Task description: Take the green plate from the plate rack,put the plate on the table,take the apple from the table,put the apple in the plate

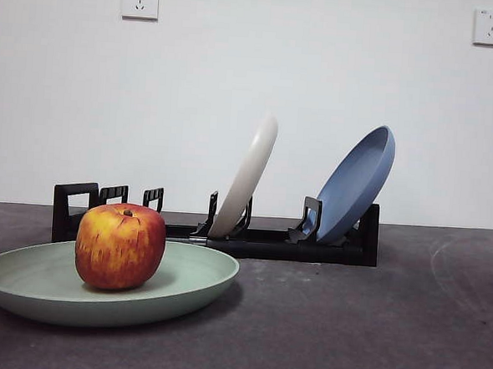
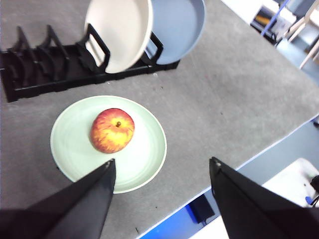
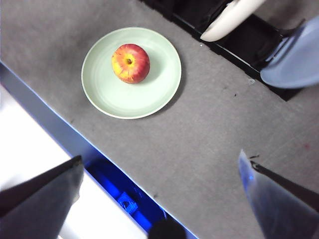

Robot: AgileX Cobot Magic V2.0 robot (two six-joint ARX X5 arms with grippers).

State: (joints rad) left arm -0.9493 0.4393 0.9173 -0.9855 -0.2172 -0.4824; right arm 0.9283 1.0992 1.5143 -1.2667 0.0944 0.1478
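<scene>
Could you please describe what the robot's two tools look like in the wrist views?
Left tool: two matte black, wedge-shaped jaws tapering to pointed tips. Right tool: the same tapered shape, looking dark grey with a bluish sheen. No cables or markings are visible.

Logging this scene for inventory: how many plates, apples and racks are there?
Plates: 3 (green plate, white plate, blue plate)
Apples: 1 (apple)
Racks: 1 (rack)
Total: 5
</scene>
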